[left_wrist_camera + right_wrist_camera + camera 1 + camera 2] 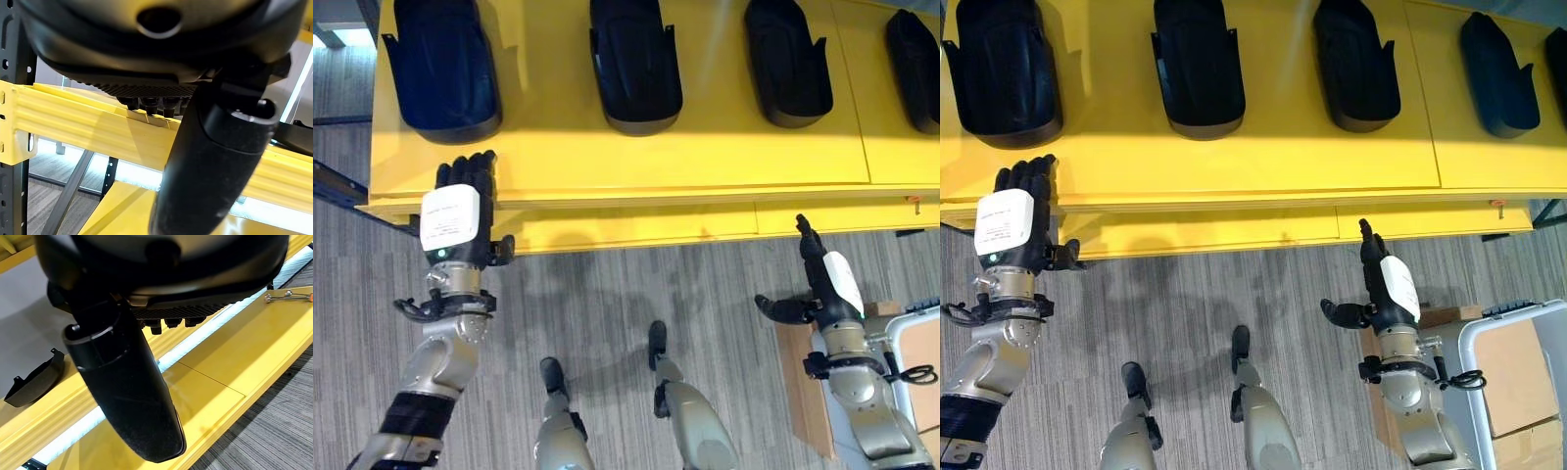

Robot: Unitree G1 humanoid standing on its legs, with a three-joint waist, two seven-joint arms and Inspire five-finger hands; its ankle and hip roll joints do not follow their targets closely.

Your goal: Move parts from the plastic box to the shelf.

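Nearest, the right hand (1386, 289) hangs over the floor, fingers straight, thumb out, holding nothing. The left hand (460, 217), fingers extended and empty, reaches the yellow shelf (705, 147) edge. Beyond, black parts (634, 61) lie in a row, tops cut off.

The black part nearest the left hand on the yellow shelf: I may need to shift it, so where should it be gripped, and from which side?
Probably by the rounded near end of the black part, coming from the shelf's front edge. That end faces the open left hand, and nothing lies between them; the neighbouring part sits well apart.
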